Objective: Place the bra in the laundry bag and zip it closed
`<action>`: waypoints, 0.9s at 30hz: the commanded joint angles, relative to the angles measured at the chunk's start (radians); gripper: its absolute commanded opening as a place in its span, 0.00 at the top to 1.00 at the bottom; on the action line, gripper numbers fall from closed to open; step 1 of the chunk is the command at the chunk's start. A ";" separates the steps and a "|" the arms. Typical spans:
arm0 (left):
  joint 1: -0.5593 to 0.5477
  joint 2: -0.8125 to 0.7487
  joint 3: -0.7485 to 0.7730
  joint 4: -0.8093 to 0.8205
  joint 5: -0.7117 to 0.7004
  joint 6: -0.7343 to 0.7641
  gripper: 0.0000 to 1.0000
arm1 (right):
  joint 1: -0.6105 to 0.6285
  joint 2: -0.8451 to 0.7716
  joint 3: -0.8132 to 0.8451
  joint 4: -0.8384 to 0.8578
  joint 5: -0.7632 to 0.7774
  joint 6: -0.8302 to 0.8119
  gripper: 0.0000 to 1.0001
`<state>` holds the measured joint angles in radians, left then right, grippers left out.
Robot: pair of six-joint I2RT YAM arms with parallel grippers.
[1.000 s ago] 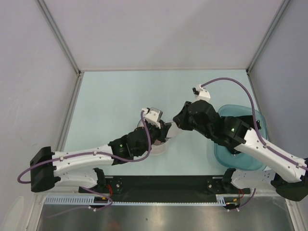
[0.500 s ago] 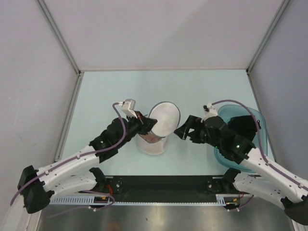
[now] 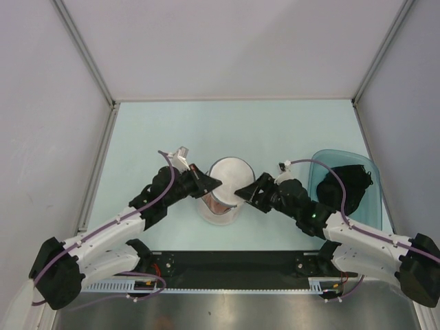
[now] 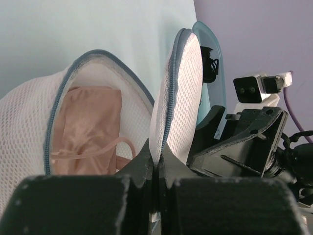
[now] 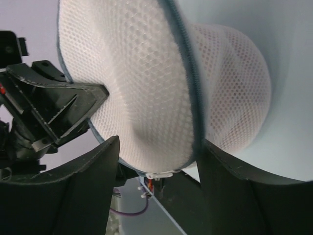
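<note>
The laundry bag point(image 3: 221, 206) sits at the table's middle, its white mesh lid point(image 3: 229, 173) raised over the lower half. Inside the lower half lies the salmon-pink bra point(image 4: 88, 128), seen in the left wrist view. My left gripper point(image 3: 210, 184) is shut on the lid's zip rim point(image 4: 168, 122) and holds it up. My right gripper point(image 3: 245, 192) is open at the bag's right side. Its two fingers point(image 5: 89, 188) straddle the domed mesh lid point(image 5: 146, 83) near the dark zip and a small white zip pull point(image 5: 159, 174).
A translucent teal basin point(image 3: 369, 206) stands at the right, with a black garment point(image 3: 347, 184) in it. Both arms meet at the bag, their grippers a few centimetres apart. The right gripper's body point(image 4: 234, 147) fills the right of the left wrist view.
The right gripper opened, drew back towards the basin, then came in low against the bag's right side. The left arm swung left, shut on the lid, which now leans further over the bag.
</note>
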<state>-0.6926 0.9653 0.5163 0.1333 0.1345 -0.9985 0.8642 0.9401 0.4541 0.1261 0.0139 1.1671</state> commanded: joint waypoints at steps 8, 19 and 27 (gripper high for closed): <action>0.039 -0.007 0.002 -0.006 0.070 -0.054 1.00 | 0.090 -0.008 0.011 -0.004 0.115 0.123 0.35; 0.002 -0.140 0.169 -0.474 -0.217 0.295 0.23 | 0.095 0.132 0.055 0.112 0.063 0.167 0.80; -0.378 -0.271 0.153 -0.560 -0.590 0.311 0.59 | 0.104 0.132 0.170 -0.077 0.099 0.250 0.86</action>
<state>-0.9142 0.6968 0.6743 -0.3618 -0.2718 -0.7277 0.9573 1.0794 0.5278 0.1219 0.0727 1.3571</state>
